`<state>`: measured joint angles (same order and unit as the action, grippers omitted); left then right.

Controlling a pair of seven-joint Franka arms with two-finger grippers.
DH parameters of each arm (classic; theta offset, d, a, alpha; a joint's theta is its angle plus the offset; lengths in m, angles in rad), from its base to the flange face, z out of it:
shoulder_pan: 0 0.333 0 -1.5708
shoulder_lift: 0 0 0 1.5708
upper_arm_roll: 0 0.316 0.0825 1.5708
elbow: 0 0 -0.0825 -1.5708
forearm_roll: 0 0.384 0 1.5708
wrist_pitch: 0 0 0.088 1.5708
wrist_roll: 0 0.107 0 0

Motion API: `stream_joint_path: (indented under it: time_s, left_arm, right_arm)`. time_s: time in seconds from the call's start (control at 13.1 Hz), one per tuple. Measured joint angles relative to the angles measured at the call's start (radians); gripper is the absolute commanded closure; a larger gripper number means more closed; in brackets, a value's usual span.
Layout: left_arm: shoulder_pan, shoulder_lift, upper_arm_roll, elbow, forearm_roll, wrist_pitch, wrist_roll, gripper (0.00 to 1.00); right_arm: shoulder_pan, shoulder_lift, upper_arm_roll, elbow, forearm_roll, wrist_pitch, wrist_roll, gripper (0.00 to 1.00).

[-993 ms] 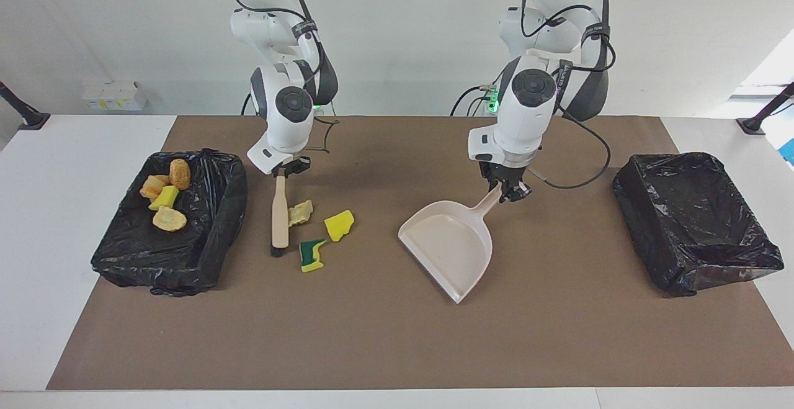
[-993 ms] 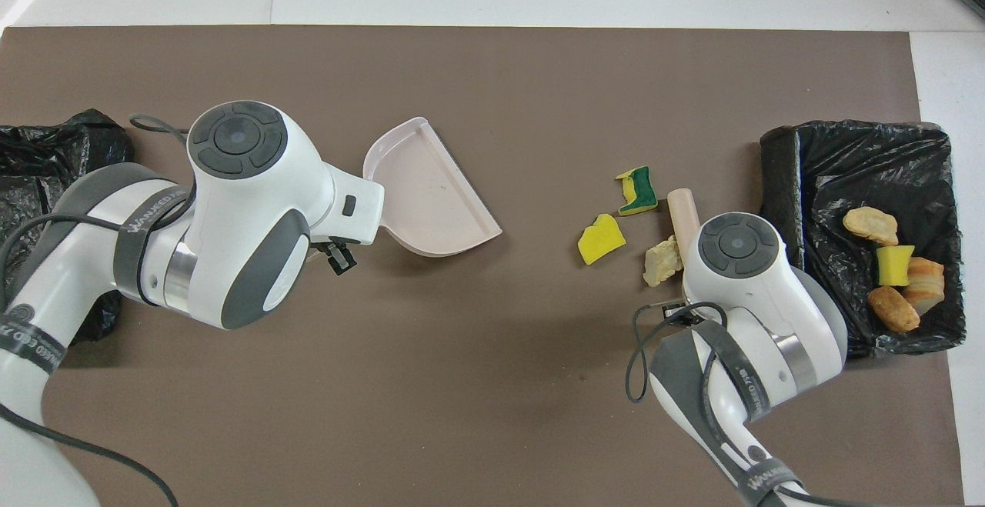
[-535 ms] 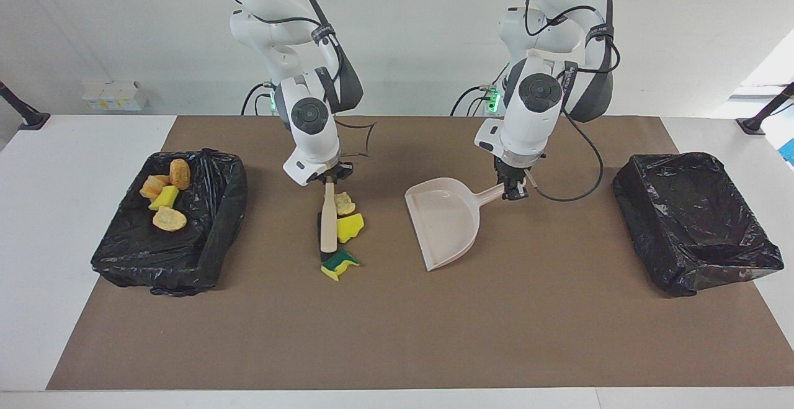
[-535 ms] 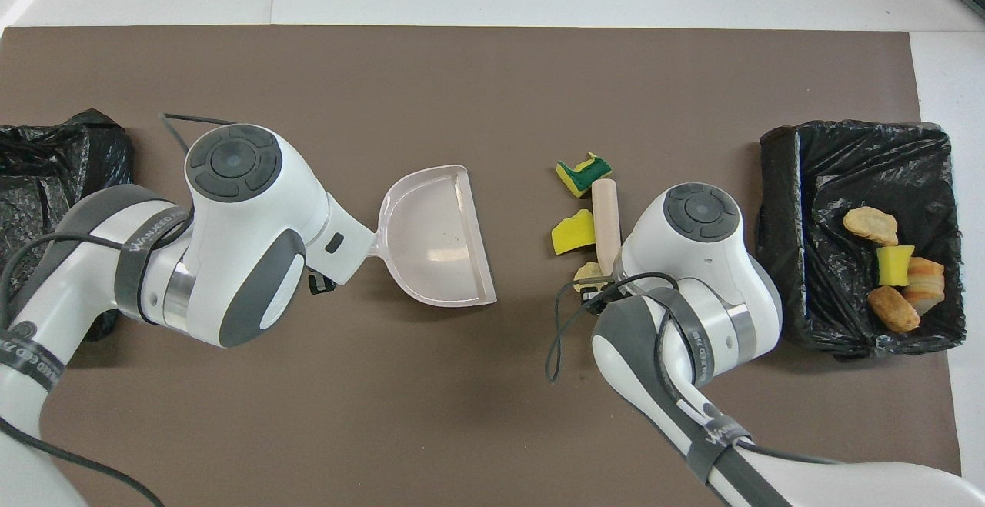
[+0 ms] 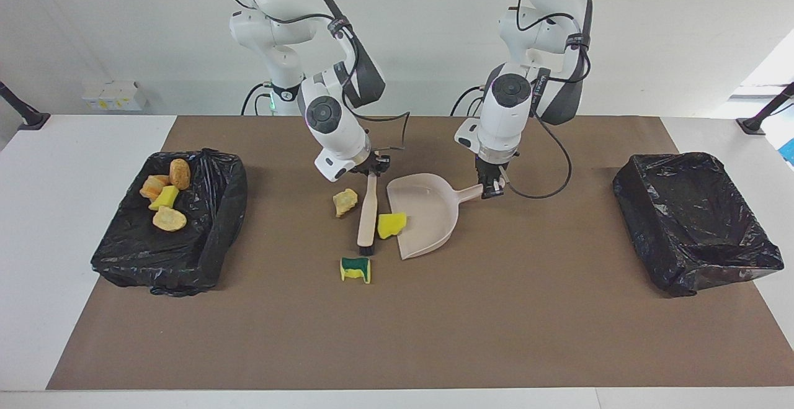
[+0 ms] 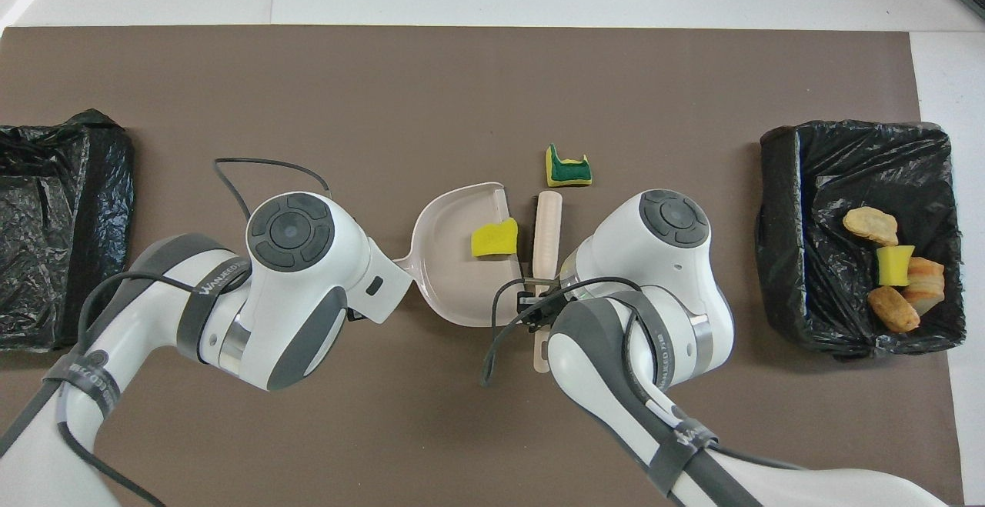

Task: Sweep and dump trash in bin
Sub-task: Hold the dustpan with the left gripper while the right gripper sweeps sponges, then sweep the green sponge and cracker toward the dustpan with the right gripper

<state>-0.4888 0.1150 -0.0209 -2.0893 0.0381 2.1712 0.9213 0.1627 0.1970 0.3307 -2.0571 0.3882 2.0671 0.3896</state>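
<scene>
1. The right tool (image 5: 371, 170) is clamping the brush (image 5: 367, 218), and the left tool (image 5: 490, 188) is gripping the dustpan (image 5: 428, 207).
2. Only the yellow scrap (image 5: 391, 224) is entering the pan; the tan scrap (image 5: 345, 202) and the green scrap (image 5: 355, 269) are lying outside it and risk being skipped.

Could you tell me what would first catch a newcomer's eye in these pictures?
Mid-table, the right claw holds a brush against a yellow sponge piece at the mouth of the beige dustpan, whose handle the left claw grips. A green-and-yellow sponge piece lies farther from the robots. Four scraps sit in the black-lined bin at the right arm's end.
</scene>
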Motion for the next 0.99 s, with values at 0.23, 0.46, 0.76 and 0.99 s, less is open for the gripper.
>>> stream_joint_path:
  time_s: [0.23, 0.46, 0.76, 0.99]
  left_arm:
    - [-0.007, 0.0, -0.001, -0.022, 0.0, 0.036, -0.018, 1.0]
    - [-0.007, -0.001, -0.001, -0.024, 0.0, 0.038, -0.018, 1.0]
    - [-0.007, -0.001, -0.001, -0.025, 0.0, 0.038, -0.018, 1.0]
    - [-0.007, -0.001, -0.001, -0.025, 0.0, 0.038, -0.018, 1.0]
  right_arm:
    - [0.05, 0.001, 0.001, 0.048, 0.038, 0.013, 0.052, 1.0]
    - [0.038, -0.019, -0.01, 0.095, -0.061, -0.024, 0.052, 1.0]
    - [-0.054, -0.027, -0.016, 0.133, -0.406, -0.135, -0.189, 1.0]
    - [-0.101, 0.05, -0.018, 0.235, -0.663, -0.21, -0.378, 1.0]
